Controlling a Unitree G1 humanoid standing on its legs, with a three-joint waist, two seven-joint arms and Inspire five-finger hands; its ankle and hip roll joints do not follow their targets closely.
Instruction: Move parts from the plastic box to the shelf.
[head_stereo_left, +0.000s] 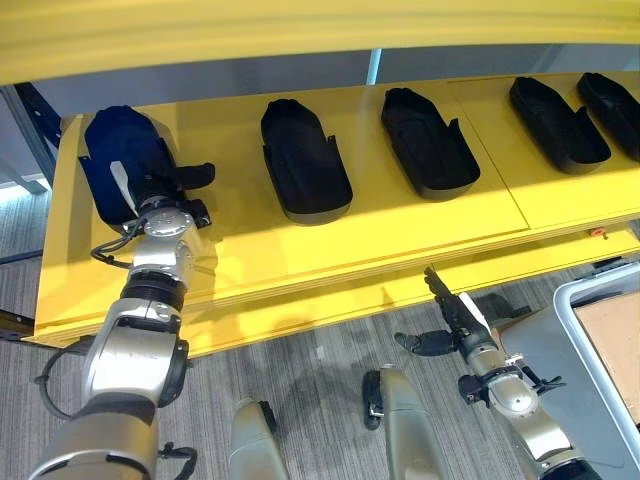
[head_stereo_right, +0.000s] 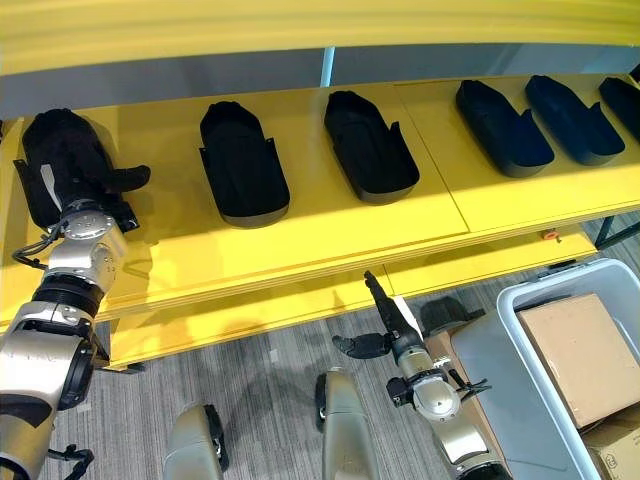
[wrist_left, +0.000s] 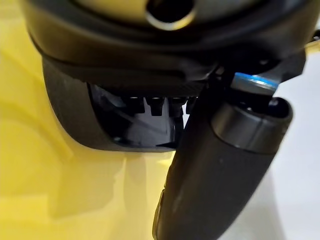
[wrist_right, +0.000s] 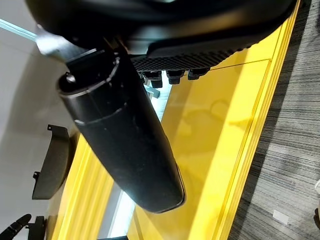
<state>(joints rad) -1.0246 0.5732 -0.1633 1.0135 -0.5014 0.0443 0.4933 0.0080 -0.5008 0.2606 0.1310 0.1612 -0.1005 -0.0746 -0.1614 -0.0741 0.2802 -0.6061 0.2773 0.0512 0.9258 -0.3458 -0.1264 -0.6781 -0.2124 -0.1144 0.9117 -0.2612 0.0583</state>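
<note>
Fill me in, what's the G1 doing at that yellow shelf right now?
It is stocking black moulded plastic parts onto the yellow shelf. The left hand is up on the shelf at its far left, resting on the leftmost black part; its fingers are spread open, not gripping the part. More black parts, such as one near the middle, already lie in a row to the right. The right hand hangs open and empty below the shelf edge, beside the grey plastic box.
</note>
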